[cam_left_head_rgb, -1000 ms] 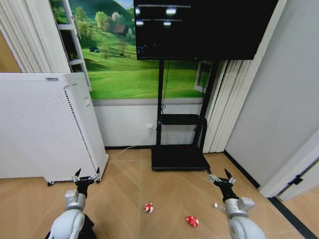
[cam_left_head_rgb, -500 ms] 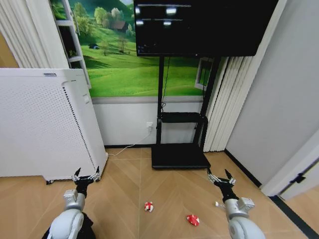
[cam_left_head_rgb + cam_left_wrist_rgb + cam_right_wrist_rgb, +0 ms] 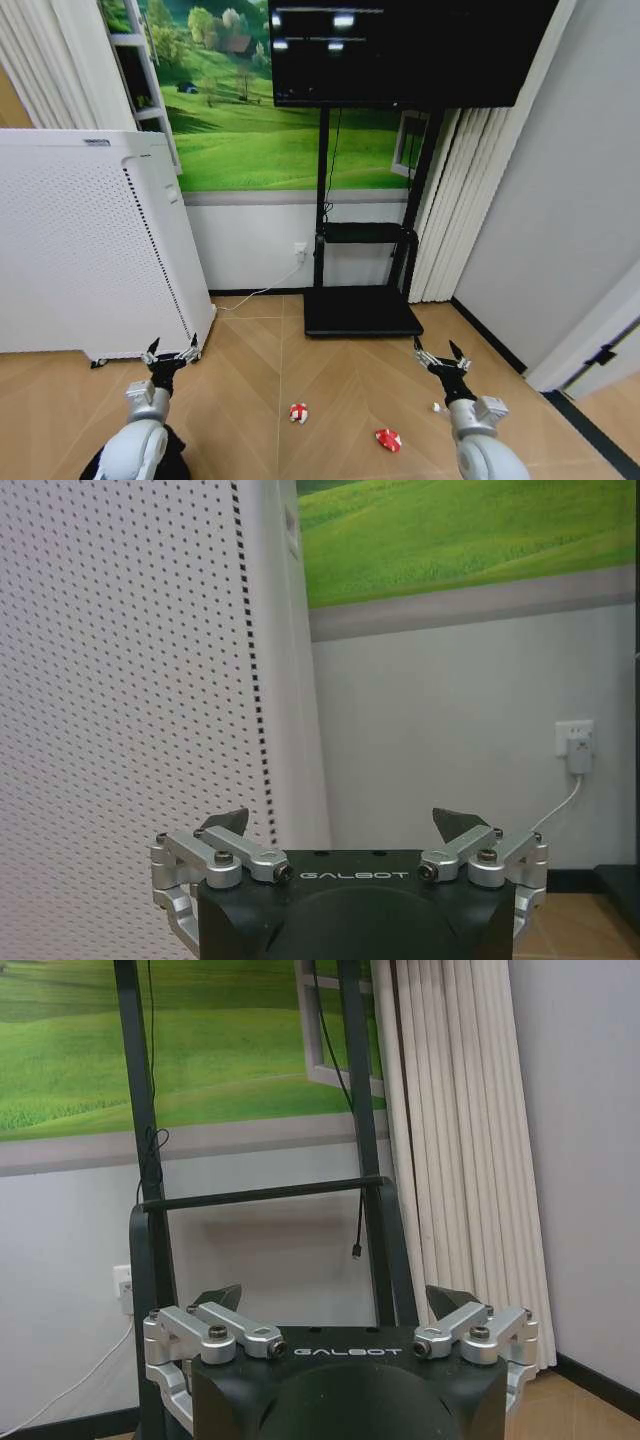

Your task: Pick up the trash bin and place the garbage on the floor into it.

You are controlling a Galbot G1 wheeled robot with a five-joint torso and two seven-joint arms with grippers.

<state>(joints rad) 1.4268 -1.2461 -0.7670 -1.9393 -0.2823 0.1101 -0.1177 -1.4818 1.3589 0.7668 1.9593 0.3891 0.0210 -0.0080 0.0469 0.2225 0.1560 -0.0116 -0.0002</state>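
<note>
From the head view, the left end effector hangs low over the wooden floor with its fingers spread and empty, just before the white perforated appliance. The right end effector hangs likewise, spread and empty. On the floor between them lie a red-and-white scrap and, nearer the right arm, a crumpled red wrapper; a small pale item lies just beside the right end effector. A dark mesh shape shows under the left arm, perhaps the trash bin.

In the left wrist view, the left end effector is splayed wide, facing the appliance and a wall socket.

In the right wrist view, the right end effector is splayed wide, facing the black TV stand and curtain.
</note>
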